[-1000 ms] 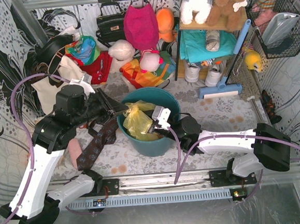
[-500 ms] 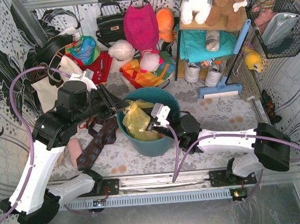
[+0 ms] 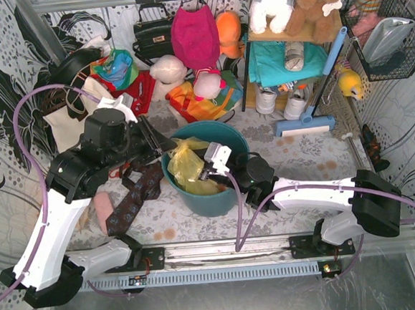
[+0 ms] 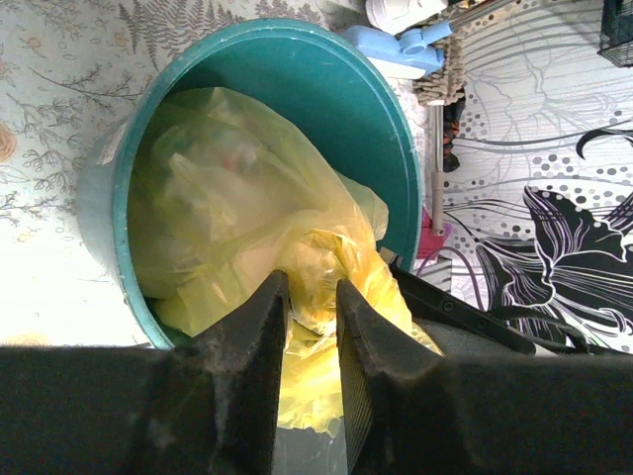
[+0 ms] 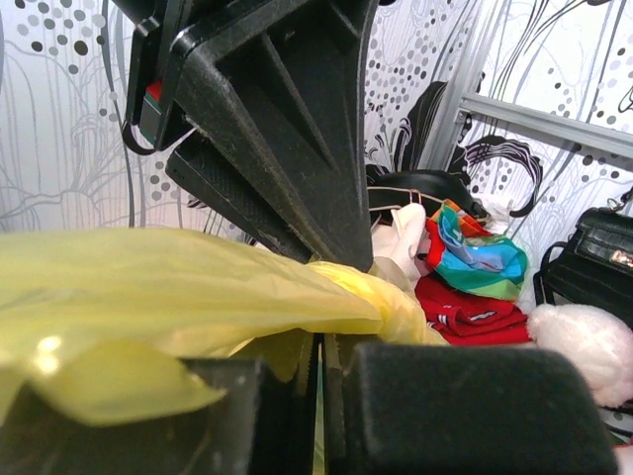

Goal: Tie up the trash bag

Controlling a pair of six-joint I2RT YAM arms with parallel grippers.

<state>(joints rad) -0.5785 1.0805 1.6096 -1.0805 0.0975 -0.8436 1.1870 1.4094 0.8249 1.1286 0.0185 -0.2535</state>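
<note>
The trash bag (image 3: 187, 167) is crinkly translucent yellow plastic sitting inside the teal bin (image 3: 229, 134). My left gripper (image 3: 167, 149) reaches over the bin's left rim, shut on a bunched strip of the bag's upper edge. The left wrist view has that yellow film (image 4: 227, 208) pinched at my left gripper (image 4: 312, 285), above the teal bin (image 4: 326, 89). My right gripper (image 3: 207, 171) comes in from the right, over the bin. It is shut on another flap of the trash bag (image 5: 178, 287), with film caught at my right gripper (image 5: 319, 341). The left gripper's black body looms just behind it.
A dark patterned tie (image 3: 135, 196) and a pink item (image 3: 101, 206) lie left of the bin. A cream tote (image 3: 68, 123), black handbag (image 3: 153, 31), plush toys and clothes crowd the back. A shelf and blue brush (image 3: 306, 124) stand at right. The mounting rail (image 3: 222, 253) runs along the front.
My left arm has turned slightly, keeping its hold. My right gripper has barely moved, still clamped on the bag.
</note>
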